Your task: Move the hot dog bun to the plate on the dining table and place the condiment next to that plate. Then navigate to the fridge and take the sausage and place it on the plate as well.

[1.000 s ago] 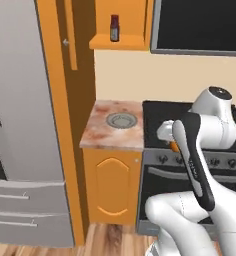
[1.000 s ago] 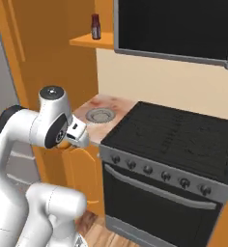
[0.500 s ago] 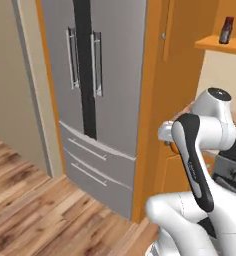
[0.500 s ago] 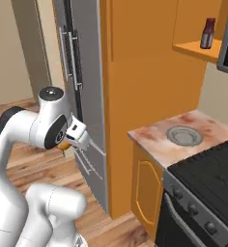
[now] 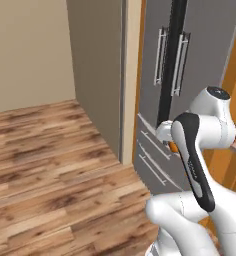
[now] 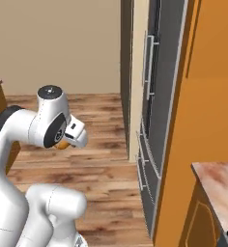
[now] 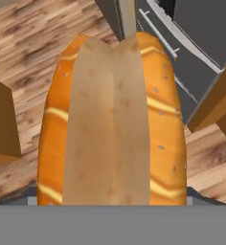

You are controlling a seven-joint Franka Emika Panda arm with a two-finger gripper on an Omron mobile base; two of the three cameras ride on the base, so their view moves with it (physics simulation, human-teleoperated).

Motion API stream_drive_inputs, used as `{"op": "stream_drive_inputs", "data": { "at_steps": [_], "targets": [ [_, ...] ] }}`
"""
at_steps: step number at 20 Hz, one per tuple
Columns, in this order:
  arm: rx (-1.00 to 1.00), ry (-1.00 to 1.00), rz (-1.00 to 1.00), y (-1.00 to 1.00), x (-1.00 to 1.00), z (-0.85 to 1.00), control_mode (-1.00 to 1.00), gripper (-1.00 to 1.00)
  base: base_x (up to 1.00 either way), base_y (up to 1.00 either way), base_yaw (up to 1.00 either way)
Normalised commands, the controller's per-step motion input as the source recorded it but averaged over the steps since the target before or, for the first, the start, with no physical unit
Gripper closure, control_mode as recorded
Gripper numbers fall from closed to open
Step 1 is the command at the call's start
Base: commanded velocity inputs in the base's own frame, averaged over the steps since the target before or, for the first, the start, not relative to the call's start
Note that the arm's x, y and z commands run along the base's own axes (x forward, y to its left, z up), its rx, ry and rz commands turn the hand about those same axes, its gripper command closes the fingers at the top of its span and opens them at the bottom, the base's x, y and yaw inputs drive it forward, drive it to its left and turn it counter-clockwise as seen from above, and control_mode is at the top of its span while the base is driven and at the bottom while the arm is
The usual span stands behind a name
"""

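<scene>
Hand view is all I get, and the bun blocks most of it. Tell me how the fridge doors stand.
Observer: Both upper doors of the fridge are shut, their long bar handles side by side.
Operator: Say what stands beside it.
Observer: A tall orange cabinet side on one side, a plain beige wall on the other.
Operator: Report where the arm has the bun.
Observer: The arm is folded, and the gripper holds the bun close in front of the robot's body, above the wood floor and apart from the fridge.
</scene>
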Motion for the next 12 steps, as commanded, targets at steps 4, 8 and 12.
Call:
{"op": "stream_drive_inputs", "data": {
  "at_steps": [4, 8, 12],
  "targets": [
    [0.00, 0.00, 0.00, 0.00, 0.00, 0.00, 1.00, 1.00, 1.00, 0.29, 0.03],
    [0.00, 0.00, 0.00, 0.00, 0.00, 0.00, 1.00, 1.00, 1.00, 0.29, 0.00],
    [0.00, 0.00, 0.00, 0.00, 0.00, 0.00, 1.00, 1.00, 1.00, 0.33, 0.00]
  ]
}}
